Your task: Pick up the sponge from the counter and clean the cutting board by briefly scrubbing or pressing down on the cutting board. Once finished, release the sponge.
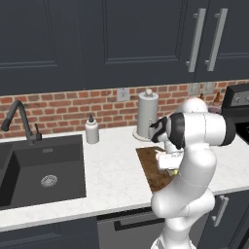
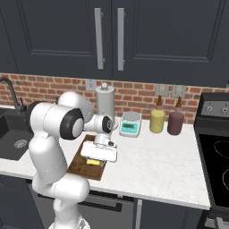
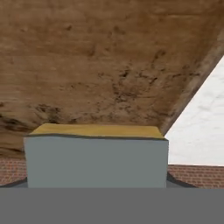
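The sponge sits right in front of the hand camera, grey-green face toward the lens and a yellow strip along its far edge, with the worn brown cutting board spread out beyond it. In the right base view the sponge shows as a yellow sliver under the white hand, directly over the cutting board; in the left base view the same yellow sliver peeks out below the hand above the board. The fingers appear to be holding the sponge, since it hangs at the hand above the wood, though the fingertips themselves are hidden and I cannot tell how firm the grip is or whether the sponge already touches the board.

The board lies on the white table close to its front edge. The main risks, as I judge them:

- Pressing down off-centre could tip or slide the board toward that front edge.
- A hard push could squeeze the soft sponge out of the fingers sideways.
- Too light a press might never make contact, so the scrub would not count.
- Letting go while still high could make the sponge bounce off the board.
- A wide sweep could knock the paper towel roll or the scale just behind.
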